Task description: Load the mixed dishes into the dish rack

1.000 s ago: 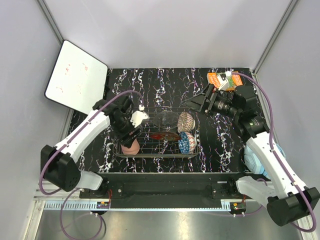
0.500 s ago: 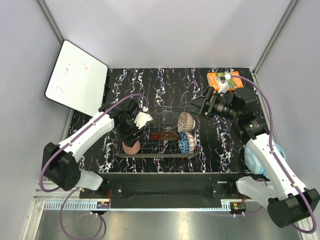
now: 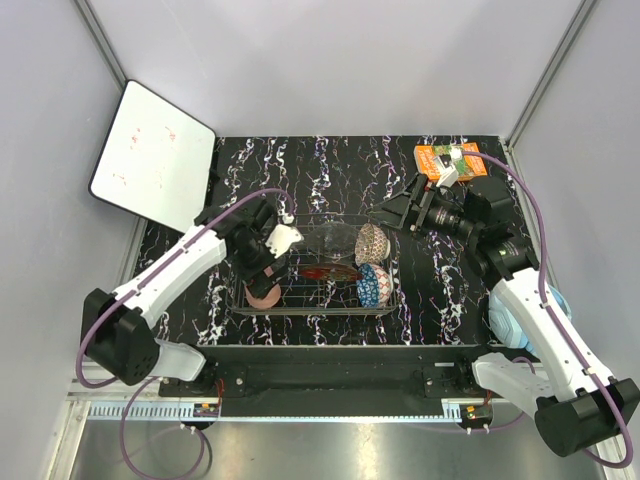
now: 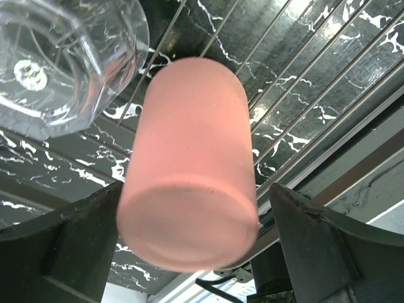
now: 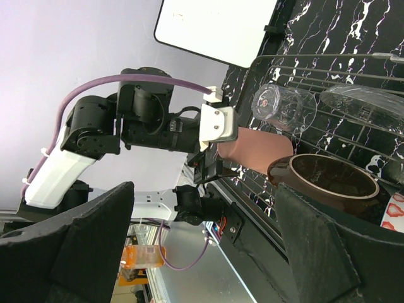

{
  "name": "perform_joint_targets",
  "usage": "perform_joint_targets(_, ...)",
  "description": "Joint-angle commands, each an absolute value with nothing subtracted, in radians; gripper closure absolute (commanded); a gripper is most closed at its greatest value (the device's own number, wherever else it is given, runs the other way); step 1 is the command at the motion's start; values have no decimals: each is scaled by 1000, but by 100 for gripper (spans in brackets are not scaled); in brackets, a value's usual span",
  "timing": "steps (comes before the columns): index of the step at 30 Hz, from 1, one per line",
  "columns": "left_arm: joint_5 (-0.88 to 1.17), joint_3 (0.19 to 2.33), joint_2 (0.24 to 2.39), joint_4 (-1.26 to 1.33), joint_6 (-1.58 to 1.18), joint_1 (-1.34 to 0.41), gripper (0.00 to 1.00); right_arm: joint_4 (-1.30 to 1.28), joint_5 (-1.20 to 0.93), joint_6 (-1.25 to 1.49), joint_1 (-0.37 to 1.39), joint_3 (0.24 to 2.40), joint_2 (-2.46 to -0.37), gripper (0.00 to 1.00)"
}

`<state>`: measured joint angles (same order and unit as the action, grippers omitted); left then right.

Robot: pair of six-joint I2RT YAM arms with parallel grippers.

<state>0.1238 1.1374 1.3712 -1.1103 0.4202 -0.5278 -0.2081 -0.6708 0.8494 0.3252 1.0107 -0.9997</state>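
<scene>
The salmon-pink cup [image 4: 189,164] sits at the left end of the dish rack [image 3: 318,298], its flat bottom turned toward the left wrist camera. My left gripper [image 3: 262,277] straddles the cup's base, open, with a gap showing at the right finger [image 4: 315,246]. The clear glass cup [image 4: 60,60] lies just beside the pink cup. The clear glass bowl [image 3: 335,240], red dish [image 3: 330,272], beige-brown bowl [image 3: 371,242] and blue bowl [image 3: 373,286] are in the rack. My right gripper [image 3: 392,212] hovers open beyond the rack's right end, holding nothing.
An orange book [image 3: 445,160] lies at the back right corner. A blue cloth sits by the right arm's base. A white board [image 3: 155,153] leans at the back left. Grey walls close both sides.
My left gripper's jaws have spread apart from the pink cup, which stays in the rack's left end. The right arm has shifted slightly and stays open.
</scene>
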Motion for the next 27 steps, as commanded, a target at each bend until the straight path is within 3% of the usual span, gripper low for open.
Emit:
perform_joint_targets(1,112,1218,1312,-1150,411,-532,1,-196,-672,833,321,1017,-991,0)
perform_joint_targets(13,129,1385,1241,-1313,411,-532,1,-247,-661,772,321,1057,-1005,0)
perform_joint_targets(19,37,1549,1197,-1273,295,-529,1,-625,-289,506,324,1164,-1066,0)
perform_joint_targets(22,64,1585,1170,-1230,262,-479,1,-685,-160,443,322,1178,-1054,0)
perform_joint_targets(27,103,1585,1137,-1169,224,-388,1,-706,-132,414,322,1189,-1019,0)
